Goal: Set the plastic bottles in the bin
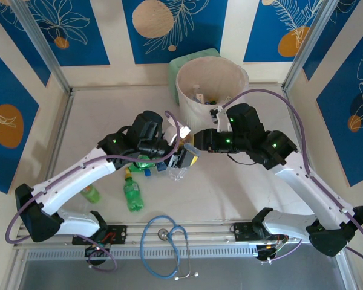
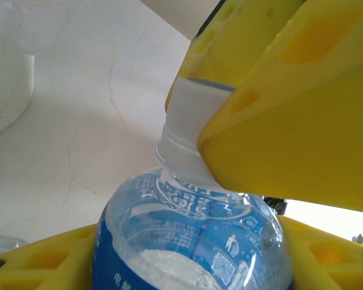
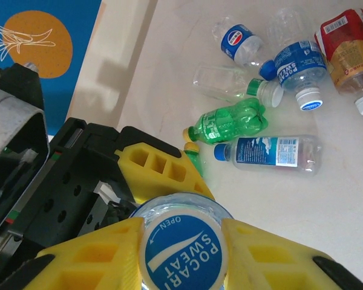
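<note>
The right gripper (image 3: 183,244), clamped on the cap (image 2: 190,115) of the clear blue-labelled plastic bottle (image 2: 169,229), needs a firm hold before the left gripper (image 2: 187,269), gripping the body, releases.

Materials check: plastics on a stone-look surface (image 3: 327,205).
held bottle (image 2: 187,241): clear glossy plastic, thin printed blue label film, smooth white cap (image 2: 190,115); jaws: matt yellow plastic with moulded pockets; surface: pale, smooth, faint veining, low sheen; bin (image 1: 190,99): cream wall, thin translucent liner (image 1: 212,72).
</note>
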